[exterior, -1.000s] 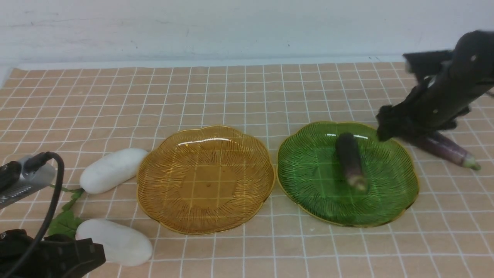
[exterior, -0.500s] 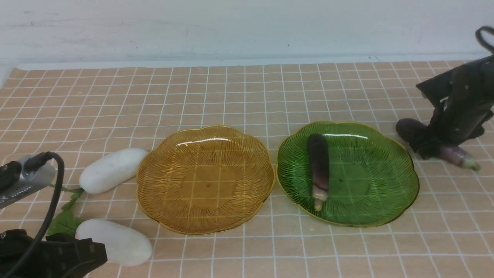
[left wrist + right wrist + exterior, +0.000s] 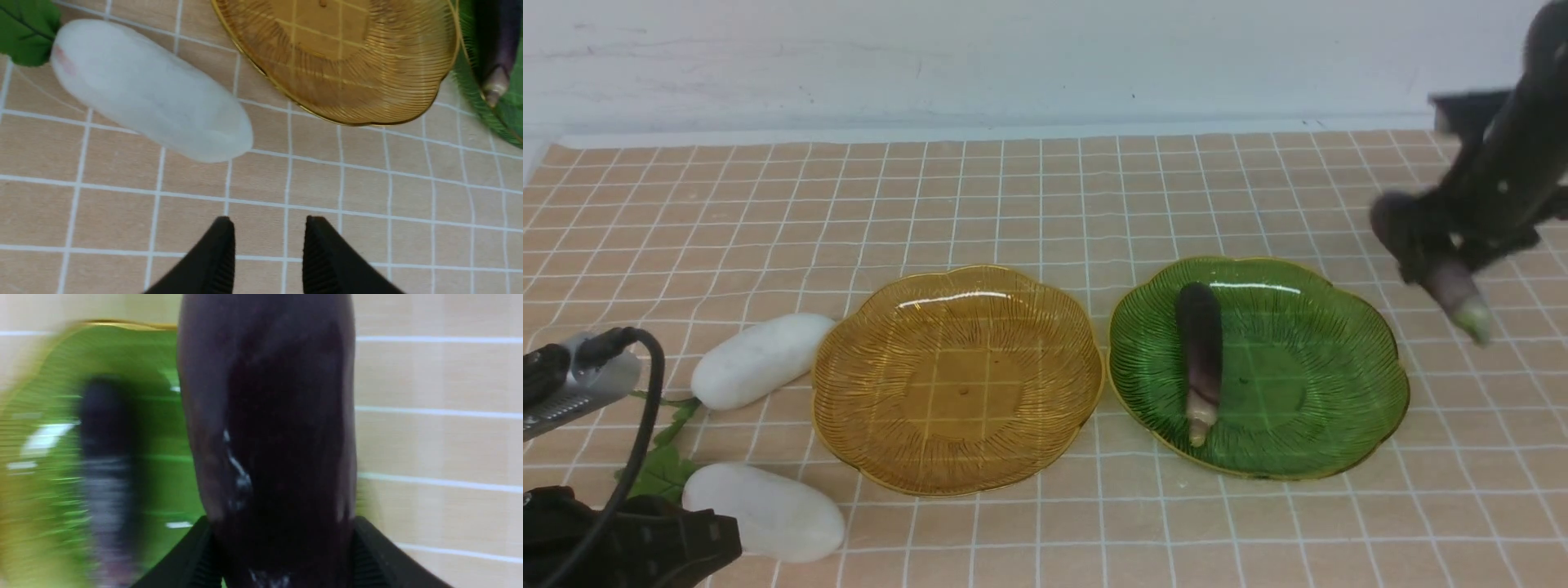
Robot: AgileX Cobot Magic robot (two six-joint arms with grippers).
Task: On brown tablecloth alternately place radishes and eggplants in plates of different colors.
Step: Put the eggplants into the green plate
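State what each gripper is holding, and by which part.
Right gripper grips an eggplant around its dark body, near mid-length, with the pale tip free. Left gripper holds nothing; its jaws stand apart above the tablecloth.

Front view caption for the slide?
Right gripper holds one eggplant aloft beside the green plate, where the other eggplant lies.

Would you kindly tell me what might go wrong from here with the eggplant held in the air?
1. The right jaws hold the lifted eggplant tilted, pale tip down; it might slip out on the way.
2. The green plate already holds an eggplant near its left side; setting the second down on it might roll either over the rim.
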